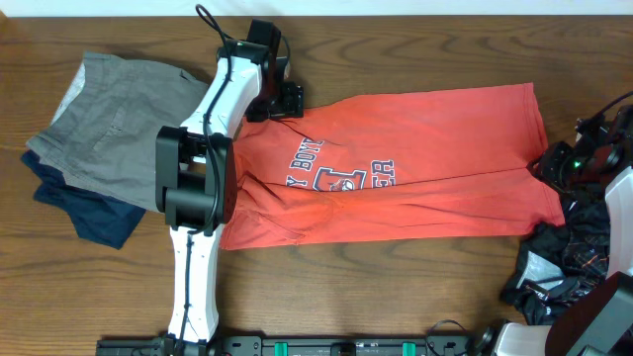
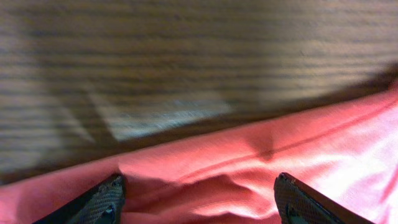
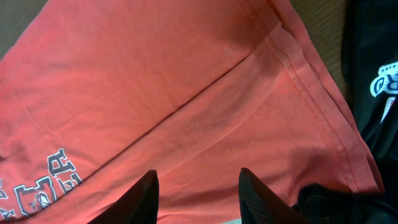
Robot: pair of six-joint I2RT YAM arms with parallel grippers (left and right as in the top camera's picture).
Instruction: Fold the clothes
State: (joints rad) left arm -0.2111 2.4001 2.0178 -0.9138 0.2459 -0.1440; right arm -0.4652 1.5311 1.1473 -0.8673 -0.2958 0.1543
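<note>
The coral-red T-shirt [image 1: 415, 168] lies partly folded lengthwise across the table, its navy-and-white lettering [image 1: 341, 178] showing. My left gripper [image 1: 282, 102] is at the shirt's far left edge; in the left wrist view its open fingers [image 2: 199, 196] straddle a ridge of the red cloth [image 2: 249, 168]. My right gripper [image 1: 554, 163] is at the shirt's right edge; in the right wrist view its open fingers [image 3: 198, 196] hover over the shirt's hem [image 3: 311, 93] and fold line.
Folded grey [image 1: 114, 129] and navy [image 1: 89, 213] garments are stacked at the left. A black patterned garment [image 1: 564, 262] is heaped at the right, next to the shirt's corner; it also shows in the right wrist view [image 3: 373, 81]. The wooden table [image 1: 396, 297] shows in front.
</note>
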